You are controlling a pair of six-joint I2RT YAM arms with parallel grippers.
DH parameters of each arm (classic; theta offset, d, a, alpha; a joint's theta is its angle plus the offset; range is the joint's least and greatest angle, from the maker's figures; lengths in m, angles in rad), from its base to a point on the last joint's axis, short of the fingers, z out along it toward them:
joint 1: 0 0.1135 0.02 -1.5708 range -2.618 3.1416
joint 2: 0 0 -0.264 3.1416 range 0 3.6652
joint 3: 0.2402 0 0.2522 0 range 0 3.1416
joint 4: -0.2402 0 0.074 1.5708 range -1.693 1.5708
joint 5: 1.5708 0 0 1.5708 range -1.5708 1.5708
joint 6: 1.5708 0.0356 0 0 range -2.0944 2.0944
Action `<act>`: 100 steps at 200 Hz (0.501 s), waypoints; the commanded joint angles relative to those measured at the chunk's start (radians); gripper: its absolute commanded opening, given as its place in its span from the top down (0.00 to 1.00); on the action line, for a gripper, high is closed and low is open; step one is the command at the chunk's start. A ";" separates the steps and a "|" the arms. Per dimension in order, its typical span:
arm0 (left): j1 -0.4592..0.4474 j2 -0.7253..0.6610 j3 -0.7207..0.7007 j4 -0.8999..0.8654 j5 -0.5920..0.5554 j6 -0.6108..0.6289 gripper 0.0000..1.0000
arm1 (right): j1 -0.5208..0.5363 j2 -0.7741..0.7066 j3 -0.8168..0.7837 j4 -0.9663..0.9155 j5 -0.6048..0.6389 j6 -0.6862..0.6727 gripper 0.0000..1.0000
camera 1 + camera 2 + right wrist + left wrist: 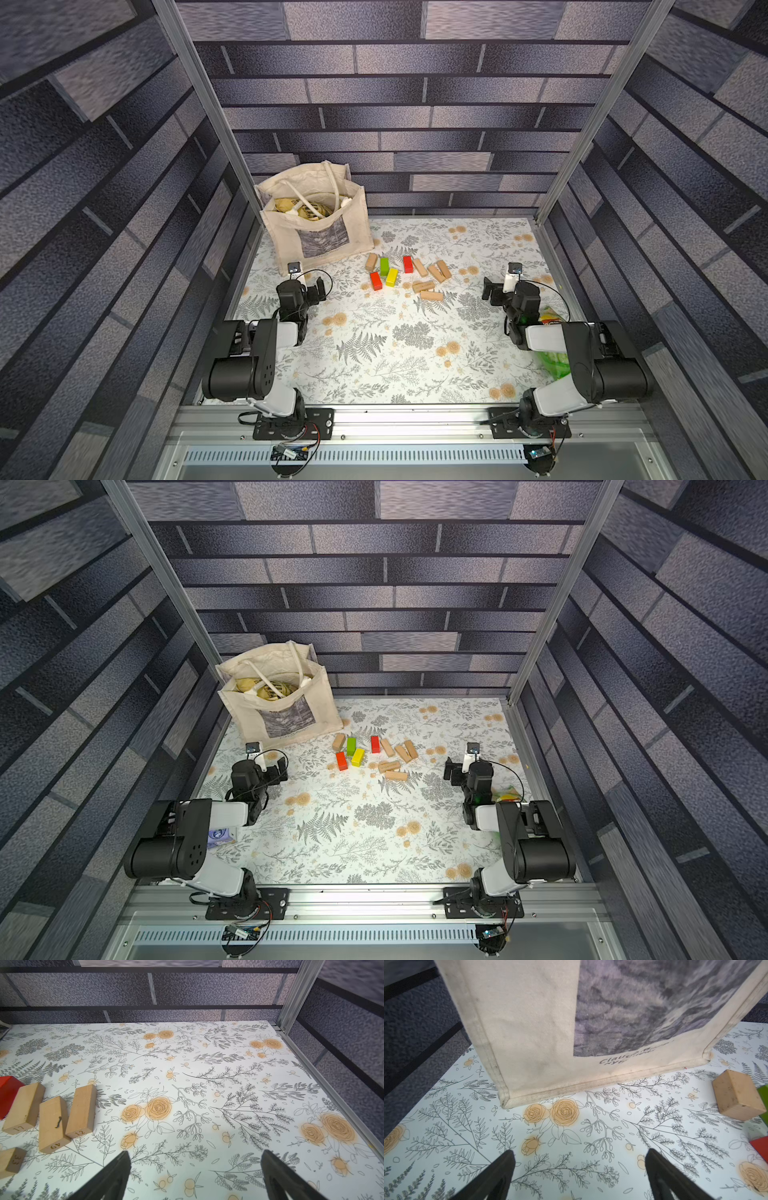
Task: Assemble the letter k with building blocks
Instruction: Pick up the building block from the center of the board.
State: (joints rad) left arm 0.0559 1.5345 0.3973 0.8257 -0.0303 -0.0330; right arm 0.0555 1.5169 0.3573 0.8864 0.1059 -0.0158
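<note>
Four plain blocks [53, 1122] carry end numbers 17, 49, 12 and 33; the tote bag [529, 1022] print starts "Claud".

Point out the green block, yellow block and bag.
Green block [384, 266]: in a top view, top face.
Yellow block [391, 277]: in a top view, top face.
Bag [282, 237]: in a top view, front wall.

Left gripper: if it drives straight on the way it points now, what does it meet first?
Probably the canvas tote bag, low on its front face; only bare table lies between it and the open left gripper. The plain wooden block sits off to one side. Depth is unclear.
</note>
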 commanded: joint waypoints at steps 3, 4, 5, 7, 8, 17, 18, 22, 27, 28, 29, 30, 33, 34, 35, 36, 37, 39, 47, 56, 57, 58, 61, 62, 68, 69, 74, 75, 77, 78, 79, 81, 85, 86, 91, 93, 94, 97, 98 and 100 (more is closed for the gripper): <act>0.005 0.010 0.027 -0.013 -0.016 -0.016 0.00 | -0.005 0.007 0.014 -0.014 -0.005 0.004 0.00; 0.005 0.010 0.027 -0.013 -0.016 -0.015 0.00 | -0.004 0.007 0.015 -0.014 -0.006 0.004 0.00; 0.005 0.010 0.027 -0.014 -0.016 -0.015 0.00 | -0.005 0.006 0.015 -0.014 -0.006 0.004 0.00; 0.005 0.009 0.026 -0.014 -0.015 -0.016 0.00 | -0.004 0.006 0.015 -0.014 -0.006 0.004 0.00; 0.005 0.010 0.027 -0.013 -0.014 -0.016 0.00 | -0.004 0.006 0.015 -0.014 -0.006 0.004 0.00; 0.007 0.010 0.026 -0.013 -0.014 -0.016 0.00 | -0.005 0.006 0.014 -0.013 -0.006 0.004 0.00; 0.007 0.010 0.026 -0.013 -0.014 -0.017 0.00 | -0.005 0.006 0.014 -0.012 -0.005 0.004 0.00; 0.007 0.010 0.026 -0.012 -0.014 -0.016 0.00 | -0.006 0.006 0.014 -0.013 -0.005 0.004 0.00; 0.007 0.010 0.026 -0.013 -0.014 -0.016 0.00 | -0.004 0.006 0.013 -0.013 -0.005 0.004 0.00; 0.007 0.010 0.026 -0.013 -0.013 -0.016 0.00 | -0.003 0.006 0.013 -0.012 -0.005 0.004 0.00; 0.007 0.010 0.027 -0.013 -0.014 -0.016 0.00 | -0.004 0.006 0.013 -0.012 -0.005 0.004 0.00; 0.007 0.010 0.026 -0.013 -0.014 -0.016 0.00 | -0.004 0.006 0.014 -0.012 -0.006 0.004 0.00; 0.007 0.009 0.027 -0.013 -0.013 -0.016 0.00 | -0.005 0.006 0.013 -0.012 -0.006 0.004 0.00; 0.007 0.010 0.027 -0.013 -0.013 -0.016 0.00 | -0.006 0.006 0.014 -0.012 -0.005 0.004 0.00; 0.008 0.009 0.027 -0.012 -0.012 -0.016 0.00 | -0.005 0.006 0.014 -0.012 -0.005 0.004 0.00; 0.008 0.010 0.027 -0.012 -0.011 -0.016 0.00 | -0.004 0.006 0.014 -0.012 -0.006 0.004 0.00; 0.008 0.009 0.027 -0.013 -0.011 -0.017 0.00 | -0.005 0.006 0.013 -0.013 -0.005 0.004 0.00; 0.010 0.010 0.027 -0.013 -0.009 -0.018 0.00 | -0.005 0.006 0.014 -0.012 -0.006 0.004 0.00; 0.014 0.010 0.028 -0.014 0.000 -0.021 0.00 | -0.004 0.007 0.015 -0.013 -0.005 0.004 0.00; 0.018 0.008 0.026 -0.013 0.008 -0.024 0.00 | -0.006 0.007 0.015 -0.013 -0.005 0.004 0.00; 0.019 0.008 0.026 -0.014 0.009 -0.024 0.00 | -0.006 0.007 0.015 -0.013 -0.006 0.004 0.00; 0.019 0.007 0.026 -0.014 0.010 -0.024 0.00 | -0.005 0.007 0.015 -0.013 -0.005 0.004 0.00; 0.021 0.008 0.025 -0.014 0.013 -0.026 0.00 | -0.006 0.006 0.016 -0.015 -0.006 0.004 0.00; 0.021 0.008 0.026 -0.013 0.014 -0.025 0.00 | -0.006 0.006 0.016 -0.015 -0.005 0.004 0.00; 0.022 0.008 0.027 -0.013 0.016 -0.026 0.00 | -0.006 0.006 0.015 -0.015 -0.006 0.004 0.00; 0.022 0.008 0.026 -0.013 0.016 -0.026 0.00 | -0.005 0.006 0.015 -0.015 -0.005 0.004 0.00; 0.022 0.008 0.026 -0.014 0.017 -0.027 0.00 | -0.005 0.006 0.015 -0.014 -0.005 0.004 0.00; 0.022 0.008 0.026 -0.013 0.017 -0.027 0.00 | -0.005 0.006 0.015 -0.014 -0.006 0.004 0.00; 0.022 0.008 0.026 -0.014 0.017 -0.026 0.00 | -0.005 0.006 0.015 -0.014 -0.005 0.004 0.00; 0.022 0.008 0.026 -0.013 0.017 -0.026 0.00 | -0.005 0.006 0.016 -0.015 -0.005 0.004 0.00; 0.022 0.009 0.027 -0.013 0.017 -0.026 0.00 | -0.005 0.006 0.016 -0.015 -0.006 0.004 0.00; 0.022 0.008 0.027 -0.013 0.017 -0.027 0.00 | -0.004 0.006 0.016 -0.017 -0.005 0.004 0.00; 0.022 0.009 0.027 -0.013 0.018 -0.026 0.00 | -0.004 0.007 0.016 -0.015 -0.005 0.004 0.00; 0.022 0.010 0.026 -0.013 0.018 -0.026 0.00 | -0.005 0.007 0.016 -0.015 -0.005 0.004 0.00; 0.023 0.010 0.026 -0.014 0.018 -0.025 0.00 | -0.004 0.006 0.017 -0.016 -0.005 0.004 0.00; 0.023 0.010 0.027 -0.015 0.019 -0.026 0.00 | -0.004 0.006 0.017 -0.016 -0.005 0.004 0.00; 0.023 0.010 0.027 -0.015 0.020 -0.026 0.00 | -0.003 0.006 0.017 -0.017 -0.005 0.004 0.00; 0.024 0.009 0.026 -0.016 0.022 -0.025 0.00 | -0.005 0.007 0.016 -0.017 -0.005 0.004 0.00; 0.024 0.010 0.027 -0.015 0.022 -0.025 0.00 | -0.005 0.008 0.017 -0.017 -0.005 0.004 0.00; 0.023 0.010 0.027 -0.015 0.024 -0.023 0.00 | -0.004 0.008 0.017 -0.017 -0.005 0.004 0.00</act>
State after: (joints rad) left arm 0.0734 1.5345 0.3977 0.8223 -0.0257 -0.0368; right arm 0.0555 1.5169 0.3573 0.8864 0.1059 -0.0158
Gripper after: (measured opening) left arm 0.997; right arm 0.999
